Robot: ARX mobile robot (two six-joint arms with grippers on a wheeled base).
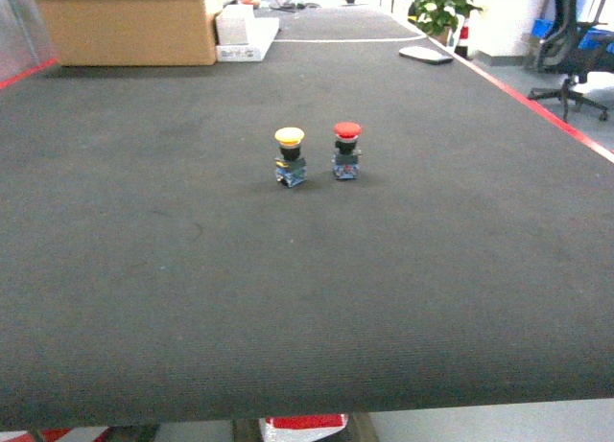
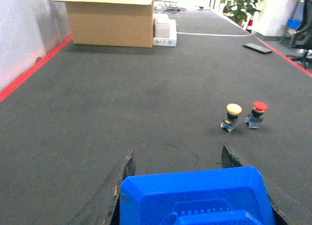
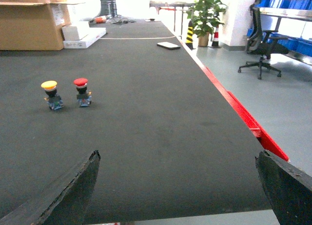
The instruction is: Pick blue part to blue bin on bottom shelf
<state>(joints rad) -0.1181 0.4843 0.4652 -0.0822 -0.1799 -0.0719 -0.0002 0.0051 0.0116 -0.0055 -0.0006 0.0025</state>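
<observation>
Two small push-button switches stood side by side near the middle of the head view, a yellow-capped push-button (image 1: 290, 155) on the left and a red-capped push-button (image 1: 346, 151) just beside it on the right, both upright on the dark ribbed fabric worktop (image 1: 192, 298). A brown cardboard box (image 1: 129, 20) sat at the upper left. Neither arm showed in this view, and blue bins appeared only in part at the upper right.

From the left wrist view, the left tool (image 2: 190, 183) held the blue moulded plastic part (image 2: 195, 198) at the bottom centre of the frame, its two dark fingers (image 2: 117, 186) closed against the part's sides. The part looked glossy, with rounded corners and a ribbed, stepped top. It seemed to be kept lifted above the worktop for carrying, I judged.

In the right wrist view, the right tool (image 3: 178, 186) stood wide and empty, fingers at the lower corners, probably parked clear.
</observation>
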